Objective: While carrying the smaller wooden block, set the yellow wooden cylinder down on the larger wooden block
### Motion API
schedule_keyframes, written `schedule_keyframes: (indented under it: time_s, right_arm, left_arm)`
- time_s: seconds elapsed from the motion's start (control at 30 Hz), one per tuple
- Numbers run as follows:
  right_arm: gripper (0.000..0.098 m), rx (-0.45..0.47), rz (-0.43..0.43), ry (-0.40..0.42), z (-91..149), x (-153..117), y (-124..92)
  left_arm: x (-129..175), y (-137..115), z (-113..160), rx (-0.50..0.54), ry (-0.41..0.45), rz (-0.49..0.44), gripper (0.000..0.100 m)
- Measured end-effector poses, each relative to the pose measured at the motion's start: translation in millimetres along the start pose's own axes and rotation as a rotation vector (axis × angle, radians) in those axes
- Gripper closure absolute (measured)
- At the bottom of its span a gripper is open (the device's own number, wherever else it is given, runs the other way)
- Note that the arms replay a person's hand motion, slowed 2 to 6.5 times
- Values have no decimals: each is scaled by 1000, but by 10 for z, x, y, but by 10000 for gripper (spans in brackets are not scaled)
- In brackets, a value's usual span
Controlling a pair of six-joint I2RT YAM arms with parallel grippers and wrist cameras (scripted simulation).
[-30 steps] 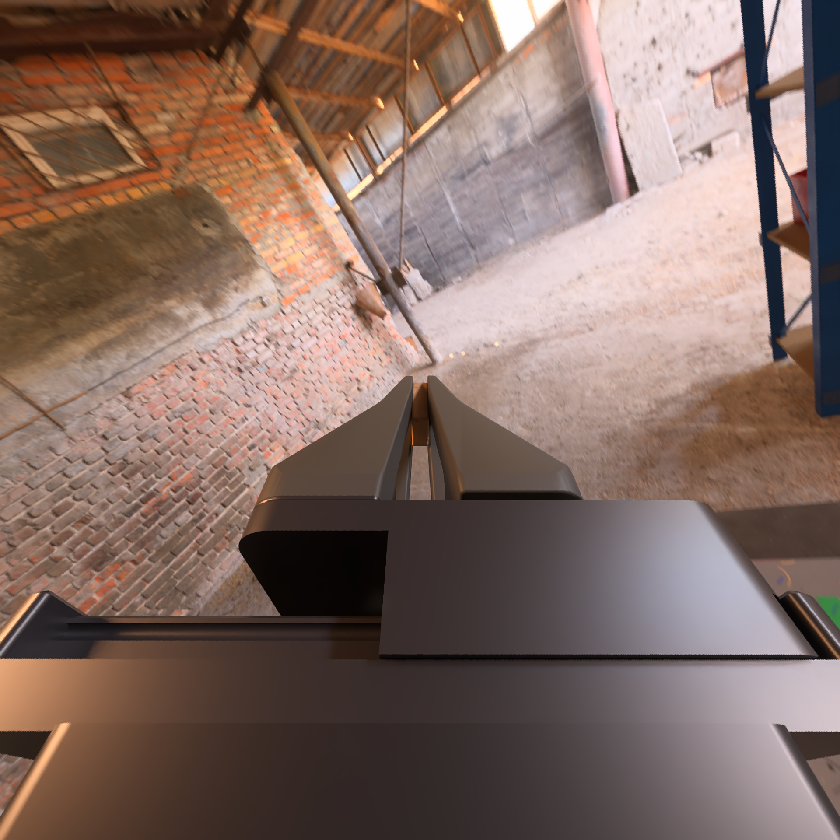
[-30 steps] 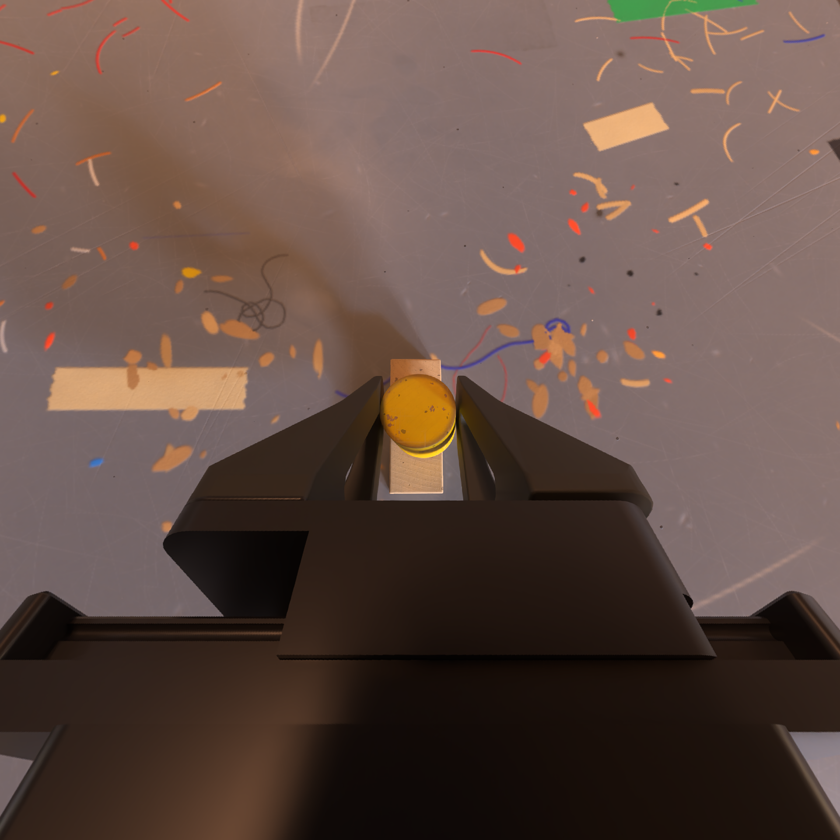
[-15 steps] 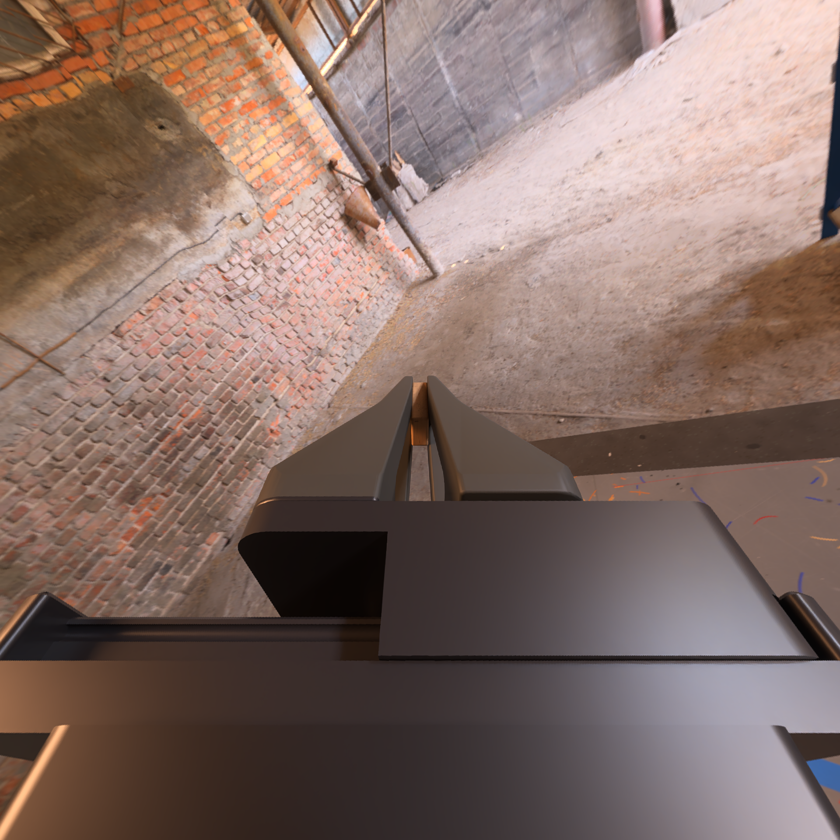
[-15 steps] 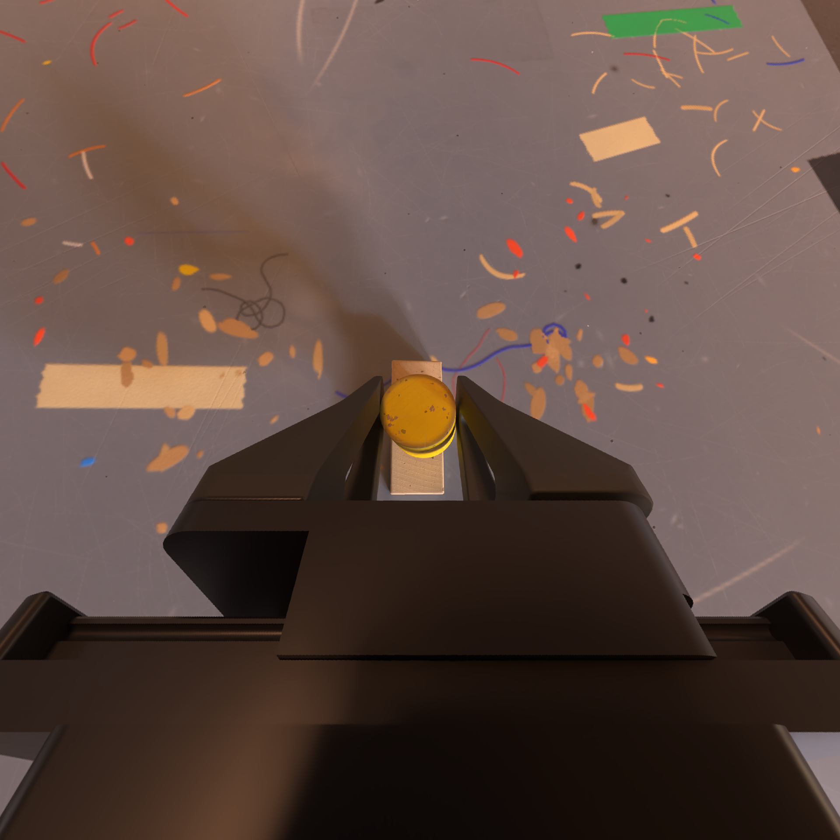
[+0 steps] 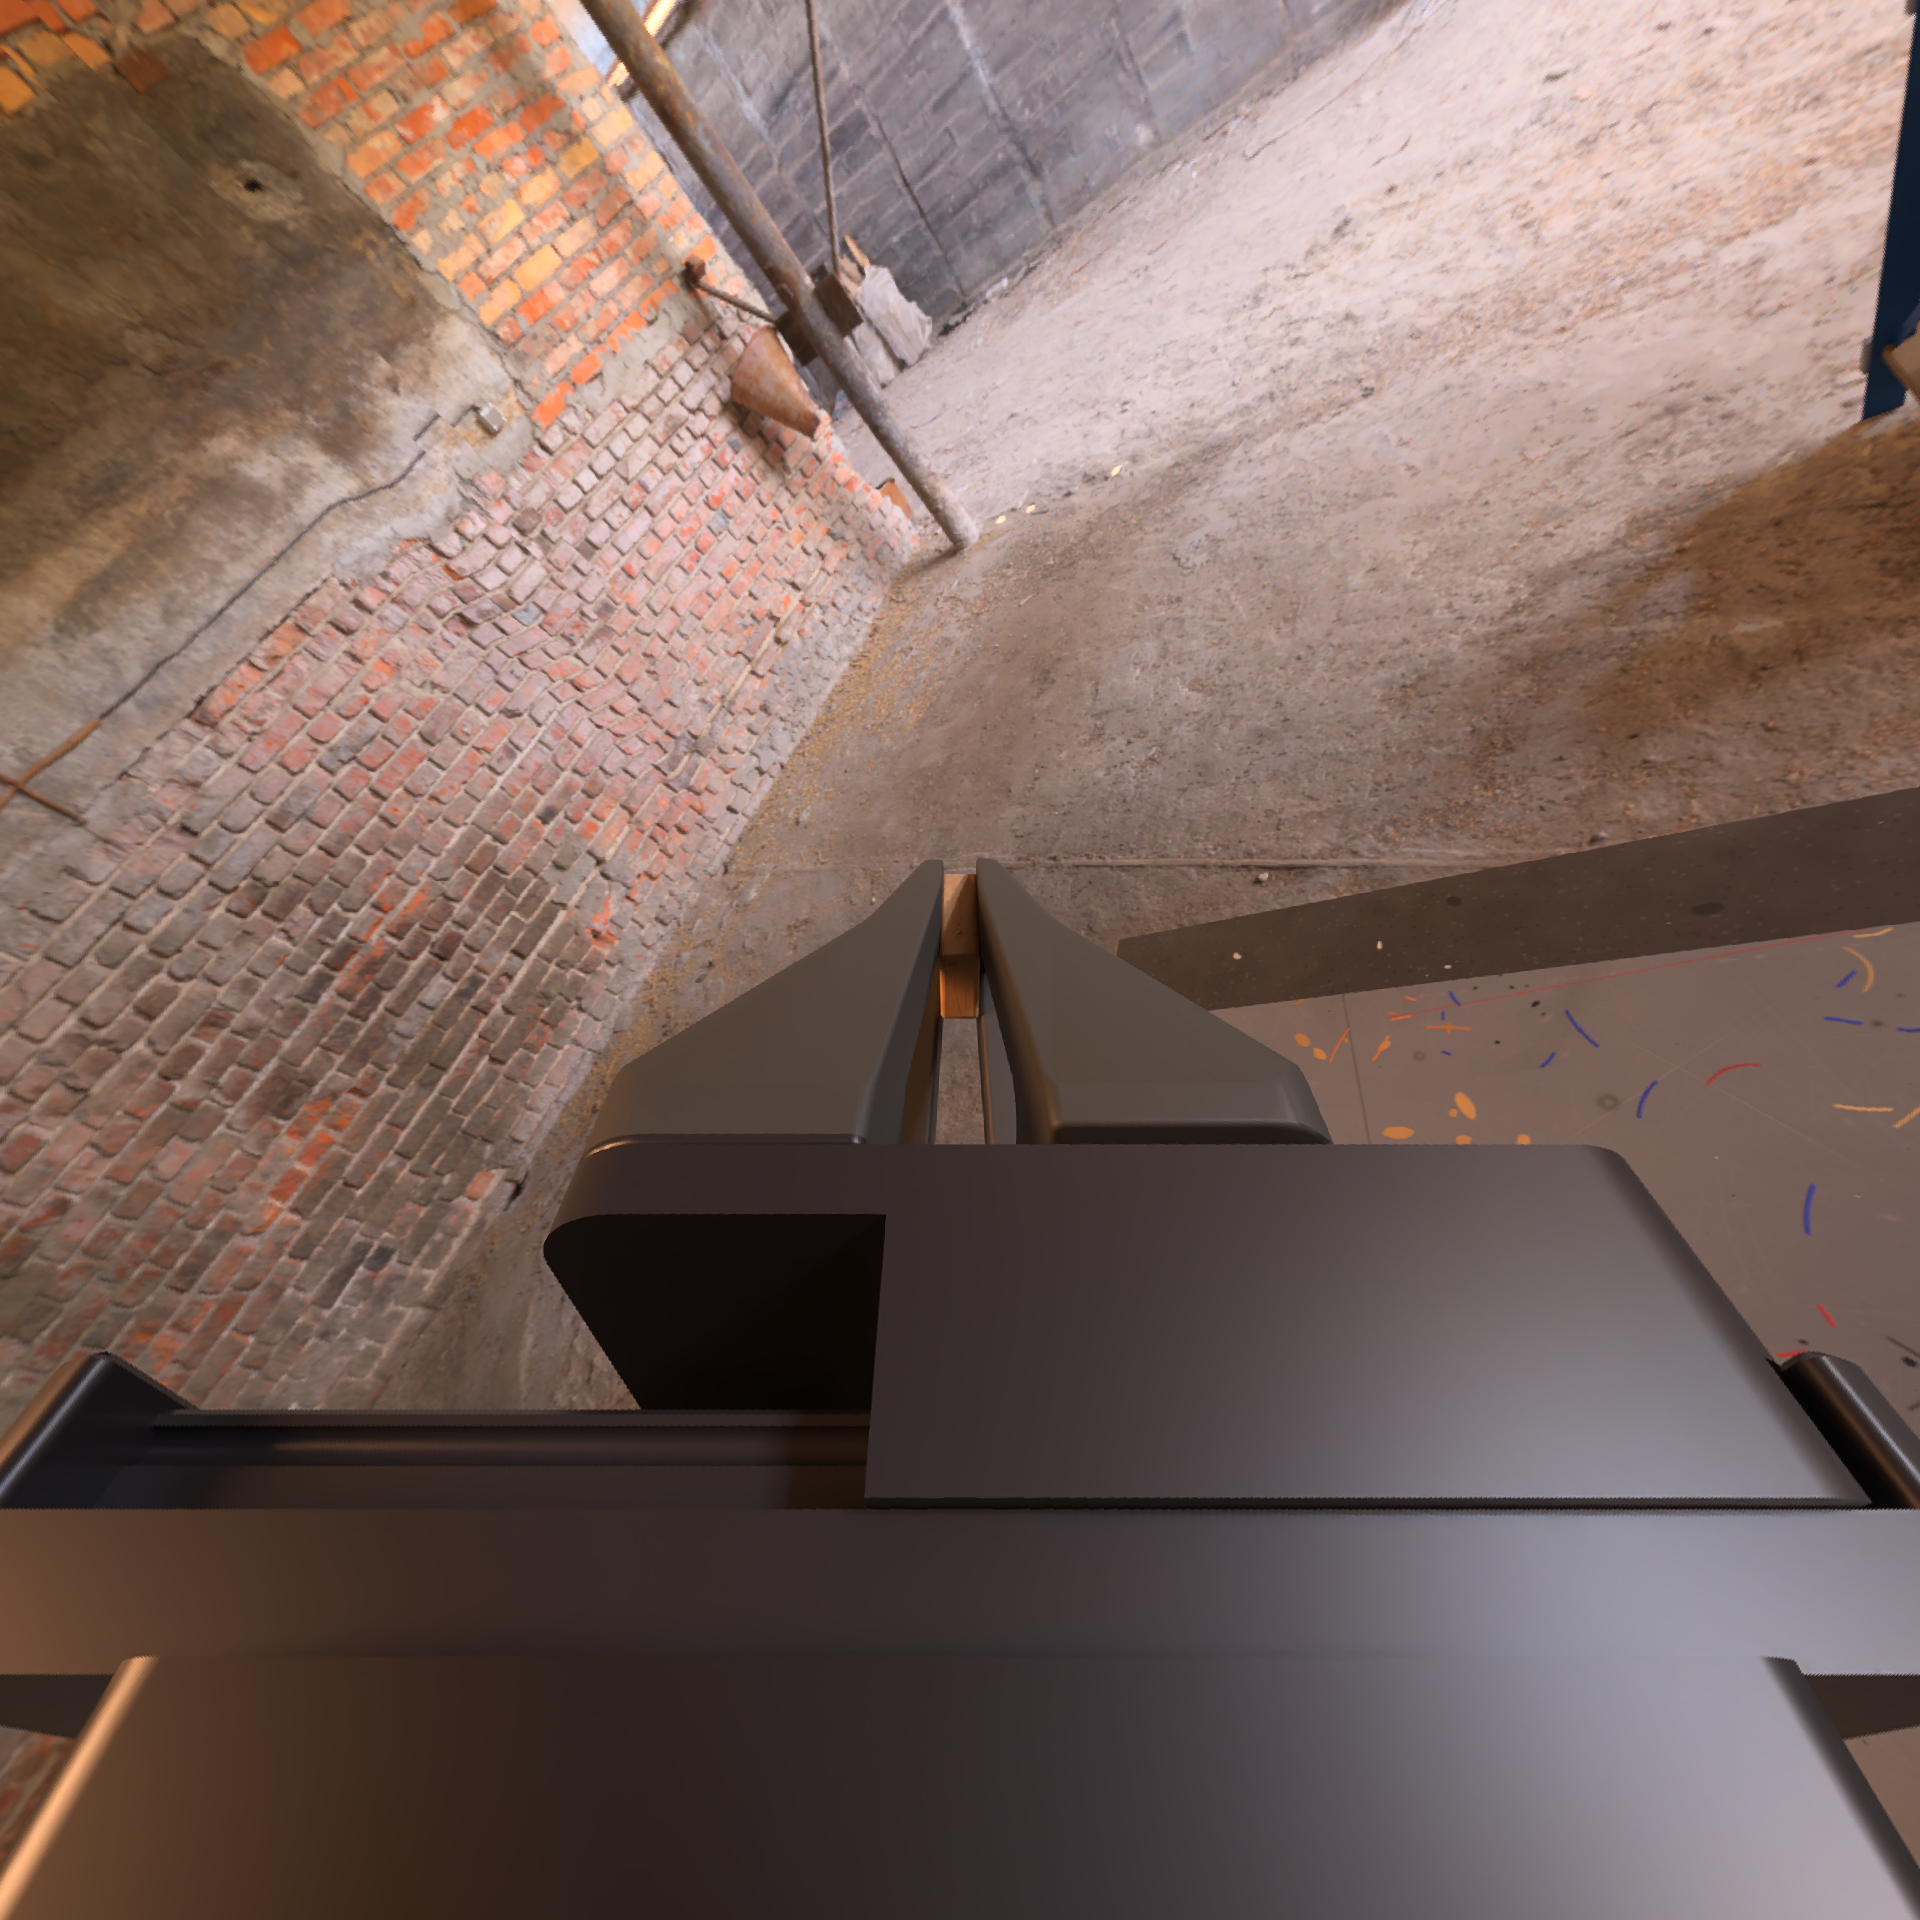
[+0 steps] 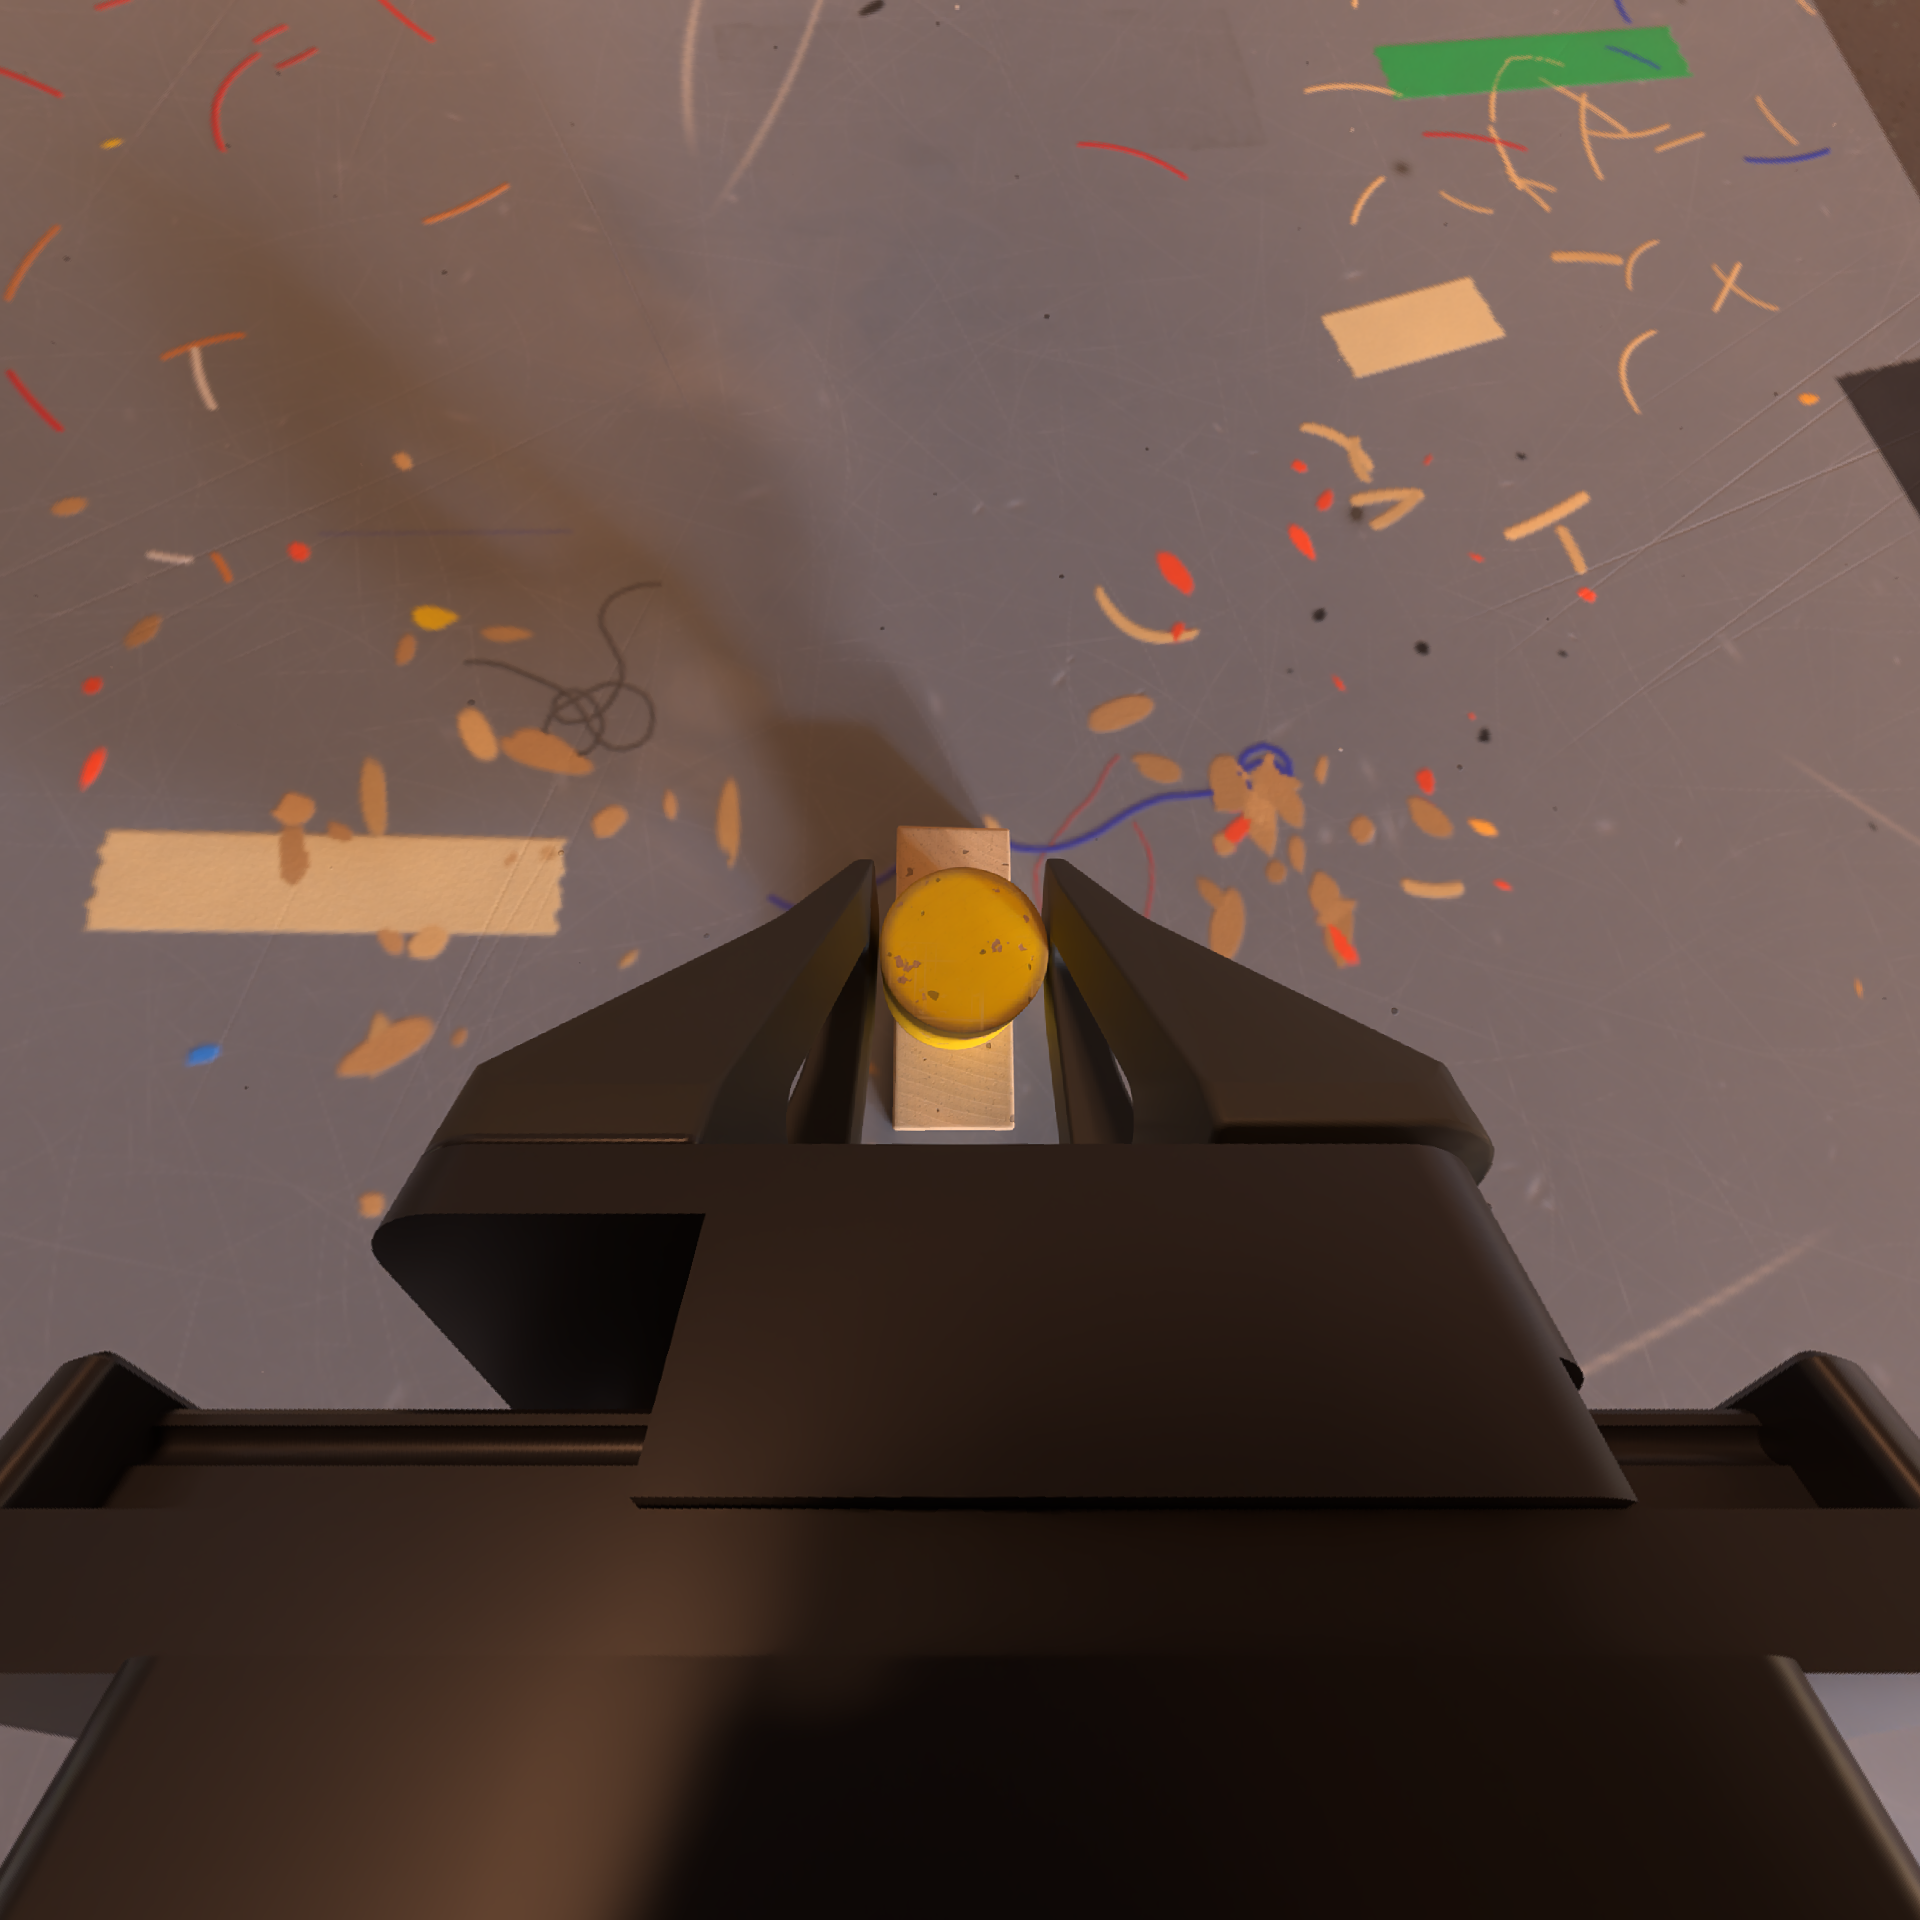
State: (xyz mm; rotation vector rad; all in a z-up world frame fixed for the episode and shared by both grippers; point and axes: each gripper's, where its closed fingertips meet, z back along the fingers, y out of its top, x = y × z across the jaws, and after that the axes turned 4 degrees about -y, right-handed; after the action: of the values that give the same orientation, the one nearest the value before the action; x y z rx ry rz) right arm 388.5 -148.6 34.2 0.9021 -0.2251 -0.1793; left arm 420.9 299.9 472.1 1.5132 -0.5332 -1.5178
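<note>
In the left wrist view my left gripper (image 5: pixel 960 873) is shut on the smaller wooden block (image 5: pixel 958 940), a thin brown sliver between the fingertips, held in the air beyond the table's edge. In the right wrist view my right gripper (image 6: pixel 961 868) points down at the table and is shut on the yellow wooden cylinder (image 6: pixel 963 956), seen end-on. Directly beneath it lies the larger wooden block (image 6: pixel 954 1086), pale and oblong, lying flat along the line of the fingers. I cannot tell whether the cylinder touches the block.
The grey table (image 6: pixel 935 364) is covered in coloured scribbles, with tan tape strips (image 6: pixel 327 881) (image 6: pixel 1413 325) and a green strip (image 6: pixel 1532 60). In the left wrist view the table's corner (image 5: pixel 1558 1039) is at lower right, with a brick wall (image 5: pixel 364 831) and dirt floor beyond.
The left wrist view has tilted downward, bringing the table's corner into sight, the block still gripped. The right gripper has shifted only slightly, the cylinder still over the larger block.
</note>
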Motion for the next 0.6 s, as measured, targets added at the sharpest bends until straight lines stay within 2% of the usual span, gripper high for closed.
schedule_keyframes:
  time_s: [0.2,0.43,0.6]
  right_arm:
    - [713,4,-1,2,0,4,11]
    - [713,6,2,0,-1,8,14]
    - [713,6,1,1,-2,2,9]
  left_arm:
    - [-96,62,83,6,-10,14,950]
    - [-202,195,186,64,16,36,949]
    - [-175,158,201,22,2,-2,950]
